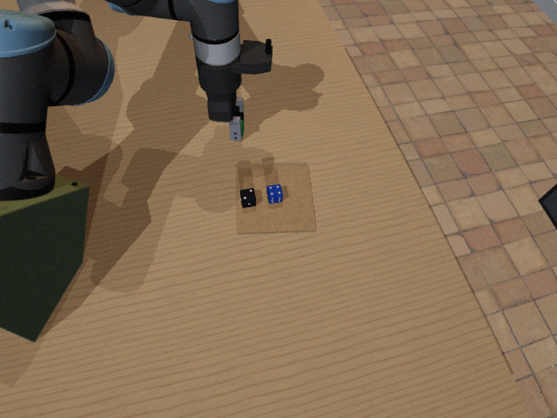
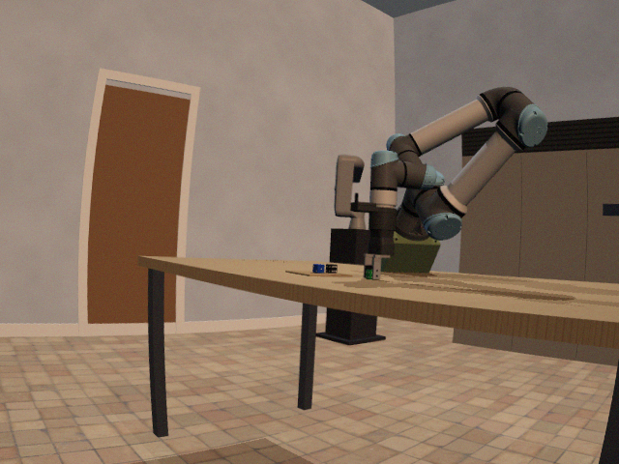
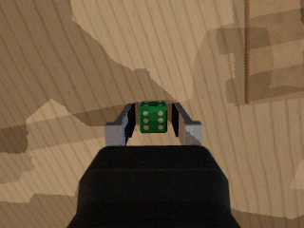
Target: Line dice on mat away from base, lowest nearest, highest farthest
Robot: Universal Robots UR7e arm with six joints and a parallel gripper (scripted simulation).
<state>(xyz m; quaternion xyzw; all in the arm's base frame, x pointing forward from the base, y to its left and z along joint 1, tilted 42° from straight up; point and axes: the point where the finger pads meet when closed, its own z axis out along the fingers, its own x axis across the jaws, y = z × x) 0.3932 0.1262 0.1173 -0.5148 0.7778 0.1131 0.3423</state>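
A green die sits on the bare wooden table, a short way off the mat's far edge; its top face shows six pips. My gripper is open and low over the table, one finger on each side of the green die with small gaps. A black die and a blue die stand side by side on the flat tan mat, the black one closer to the robot's base.
The robot's dark green pedestal stands at the left. The table's right edge drops to a tiled floor. A dark object shows at the far right on the floor side.
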